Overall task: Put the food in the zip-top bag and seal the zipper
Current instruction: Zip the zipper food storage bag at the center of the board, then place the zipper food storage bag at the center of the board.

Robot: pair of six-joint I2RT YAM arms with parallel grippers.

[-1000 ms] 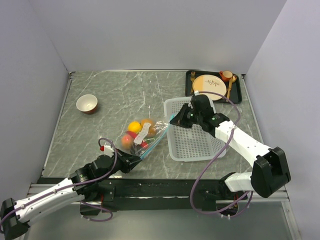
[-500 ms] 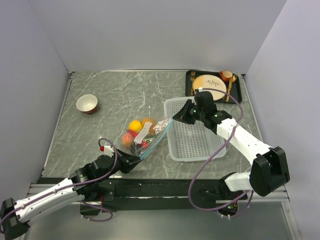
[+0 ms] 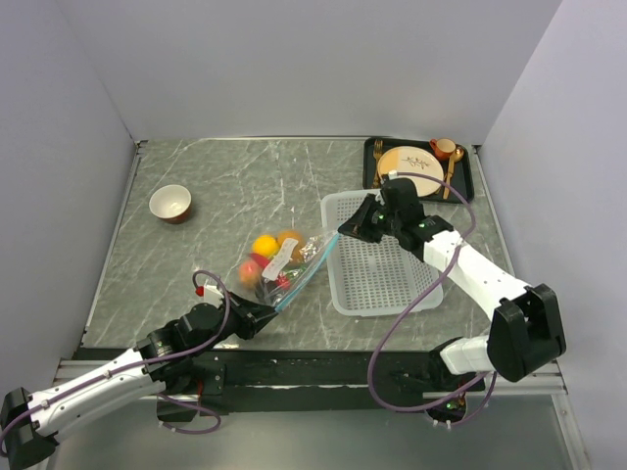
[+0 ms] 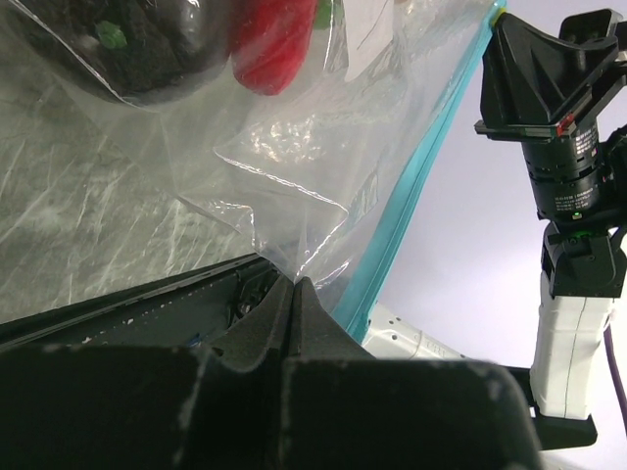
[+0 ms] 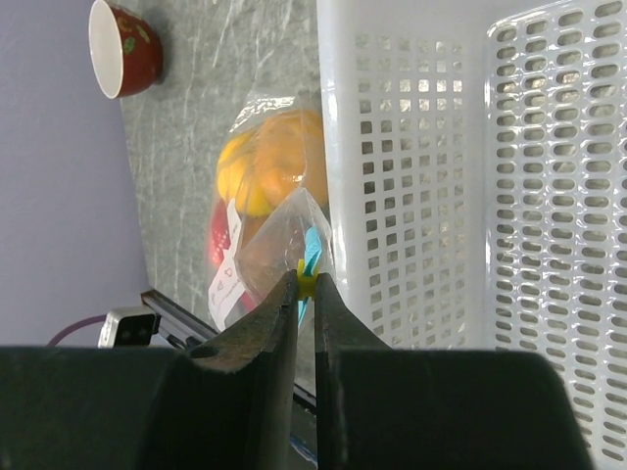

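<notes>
Top view: even, diffuse overhead light, moderately bright. Only soft, short shadows around the zip-top bag (image 3: 279,262); focus sharp throughout.
Left wrist: white glare streaks on the bag film. The left gripper (image 4: 294,286) below it is dark, underexposed and blurred.
Right wrist: the basket (image 5: 421,147) right of the bag is nearly blown-out white. The right gripper (image 5: 306,286) below the bag is black and soft; the bag itself is in focus.

table (image 3: 225,196) grey marble, white veins. zip-top bag (image 4: 294,166) clear, white label on it. zipper (image 4: 411,196) light teal, yellow tab (image 5: 307,266) at its end. food (image 3: 263,246) yellow, orange, red, a bit of green; one round (image 4: 147,49) looks near-black, maybe brown in shadow. basket (image 3: 377,284) white mesh. bowl (image 3: 170,203) red-brown outside, cream inside. tray (image 3: 468,188) black, plate (image 3: 409,166) tan. left gripper (image 4: 294,284) and right gripper (image 5: 306,284) black.
</notes>
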